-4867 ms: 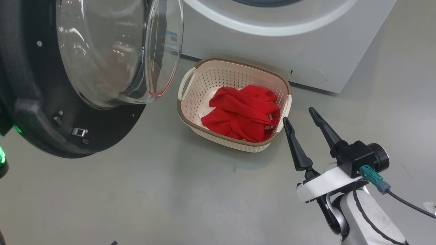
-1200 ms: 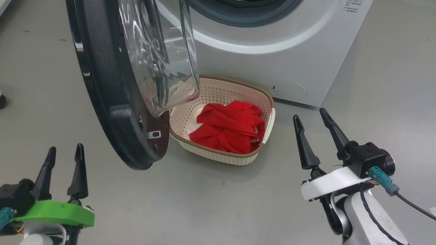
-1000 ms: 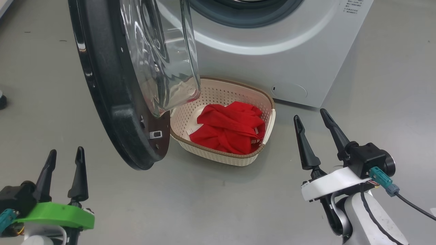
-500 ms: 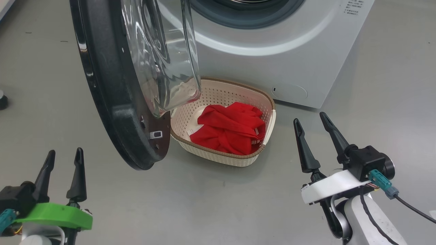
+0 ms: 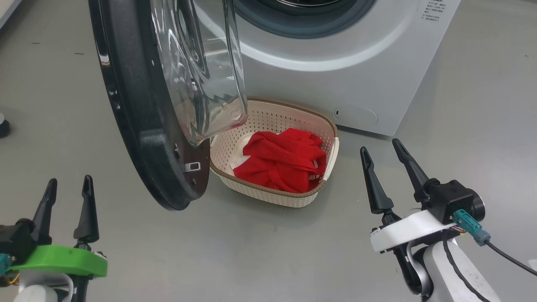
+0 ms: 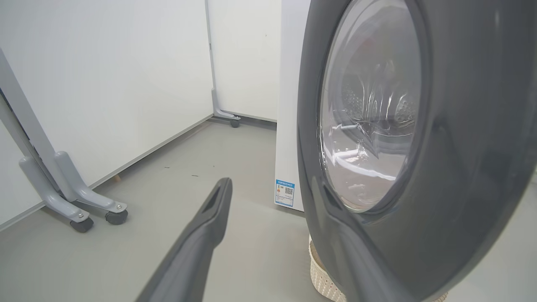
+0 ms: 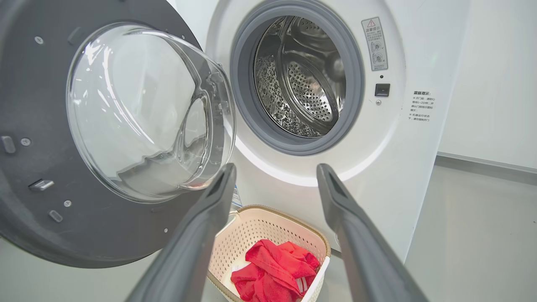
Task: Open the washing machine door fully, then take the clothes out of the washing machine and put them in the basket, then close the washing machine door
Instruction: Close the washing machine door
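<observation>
Your left claw [image 5: 69,180] sits at the lower left of the head view with its two dark fingers spread apart and nothing between them. It hangs above the bare floor [image 5: 251,251], short of the washing machine door [image 5: 138,126] and not touching it. Your right claw [image 5: 379,145] is at the lower right, its fingers also wide apart and empty, with the tips near the right end of the basket [image 5: 268,193] but clear of it.

The door stands swung out from the washing machine [image 5: 335,79] — from the head you see it almost edge-on, black rim toward you and glass bowl bulging toward the machine. In that view the bowl covers the basket's left end. From the left wrist you look at the door's dark outer face close ahead, with a small blue label [image 6: 285,193] on the machine's side just past it.

The basket rests on the floor just in front of the foot of the machine's front panel, below the opening. The clothes [image 5: 281,161] lie bunched inside it — a red heap with white trim, toward the right half. From the right wrist, the steel drum [image 7: 302,84] shows bare metal inside its grey rubber ring [image 7: 247,105].
</observation>
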